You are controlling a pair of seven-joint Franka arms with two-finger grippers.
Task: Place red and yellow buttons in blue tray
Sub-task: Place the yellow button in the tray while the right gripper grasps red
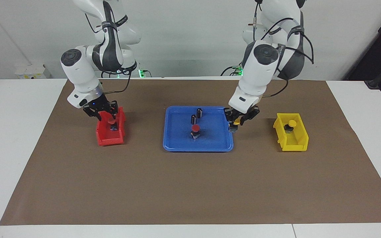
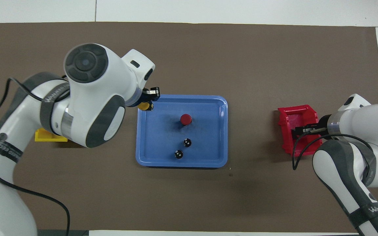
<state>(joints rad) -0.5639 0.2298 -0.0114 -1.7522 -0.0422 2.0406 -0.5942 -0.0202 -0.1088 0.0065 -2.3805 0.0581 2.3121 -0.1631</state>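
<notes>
Working over brown paper spread across a white table before a pale wall, I am gripping a yellow button [image 1: 236, 122] in my left gripper [image 1: 238, 123] above the blue tray's [image 1: 177, 143] edge, my right gripper [image 1: 106, 116] closing round a red button [image 1: 111, 122] in the red bin [image 1: 109, 138]

I see even, bright light from above, soft rather than harsh. Shadows are short and faint: a dull smudge under the blue tray [image 1: 174, 138] rim and beside the red bin [image 2: 285, 131]. The brown mat [image 1: 190, 185] looks matte, no glare on it; the white arm shells carry mild sheen. Both views are reasonably sharp, though small parts stay grainy. Straight edges bow only slightly at the corners.
</notes>
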